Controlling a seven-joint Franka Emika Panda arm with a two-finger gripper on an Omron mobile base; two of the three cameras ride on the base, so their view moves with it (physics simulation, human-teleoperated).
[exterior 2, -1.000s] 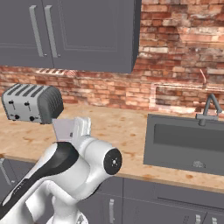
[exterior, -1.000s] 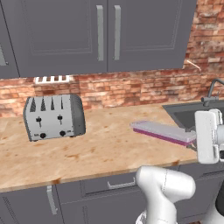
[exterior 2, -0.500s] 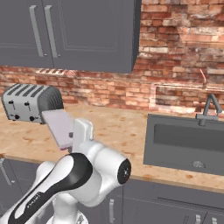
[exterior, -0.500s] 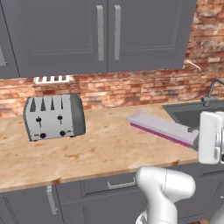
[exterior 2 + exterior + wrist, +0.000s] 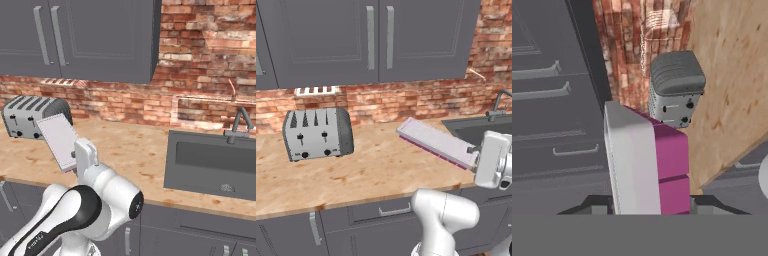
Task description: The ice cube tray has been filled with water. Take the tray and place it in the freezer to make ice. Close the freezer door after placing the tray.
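The ice cube tray (image 5: 435,142) is a long lavender-white slab with a magenta underside, held in the air over the wooden counter (image 5: 371,172) and tilted with its free end raised to the left. My gripper (image 5: 474,159) is shut on its right end, near the counter's front edge. In the right base view the ice cube tray (image 5: 58,139) rises from my gripper (image 5: 75,161) in front of the toaster. In the hand view the ice cube tray (image 5: 646,165) stretches away from my gripper (image 5: 649,206), pale top and magenta side both showing. The freezer and its door are out of view.
A chrome four-slot toaster (image 5: 317,132) stands at the counter's left rear against the brick wall. A dark sink (image 5: 215,162) with a faucet (image 5: 240,125) lies to the right. Grey wall cabinets (image 5: 376,40) hang above, and base cabinets (image 5: 371,212) run below the counter.
The tray has been lifted off the counter and tipped, its free end rising to the upper left. The hand has turned a little with it.
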